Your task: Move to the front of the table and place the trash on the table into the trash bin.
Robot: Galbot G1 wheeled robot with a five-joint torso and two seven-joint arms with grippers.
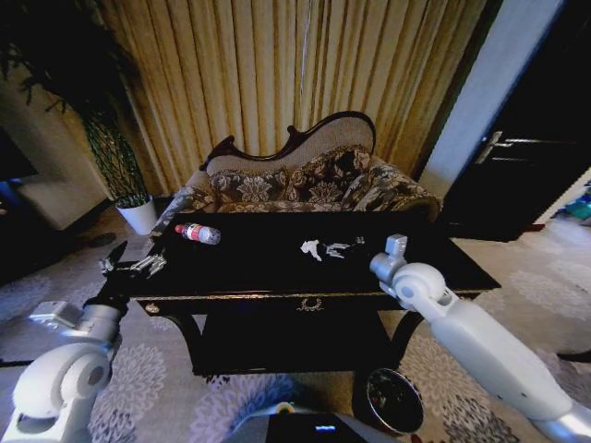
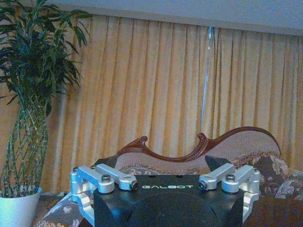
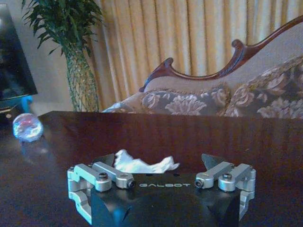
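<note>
Dark, near-black wood with gold trim makes up the console table (image 1: 277, 277) across the middle of the head view, its glossy top facing a floral-upholstered sofa with a carved wooden back (image 1: 305, 175) and pleated golden curtains (image 1: 277, 65). On the tabletop lie a small clear plastic bottle with a red cap and red-white label (image 1: 199, 233), on its side toward the left end, and a few white crumpled scraps (image 1: 312, 248) nearer the middle. A small round trash bin with a dark inside (image 1: 395, 400) stands on the patterned carpet (image 1: 157, 369) below the table's front right. A tall braided plant in a white pot (image 1: 129, 175) stands at the left. The left gripper (image 1: 125, 266) hovers off the table's left corner, fingers spread apart and empty; the right gripper (image 1: 395, 245) reaches over the tabletop just right of the scraps.

From the left wrist, the left gripper's black body and silver linkages face the sofa back, the curtains and the plant — fingers apart, nothing between them.

From the right wrist, the right gripper (image 3: 161, 163) sits low over the dark tabletop, its fingers wide apart, with one white scrap (image 3: 142, 164) lying just ahead between them — not gripped. The bottle (image 3: 27, 126) lies well off to one side.
</note>
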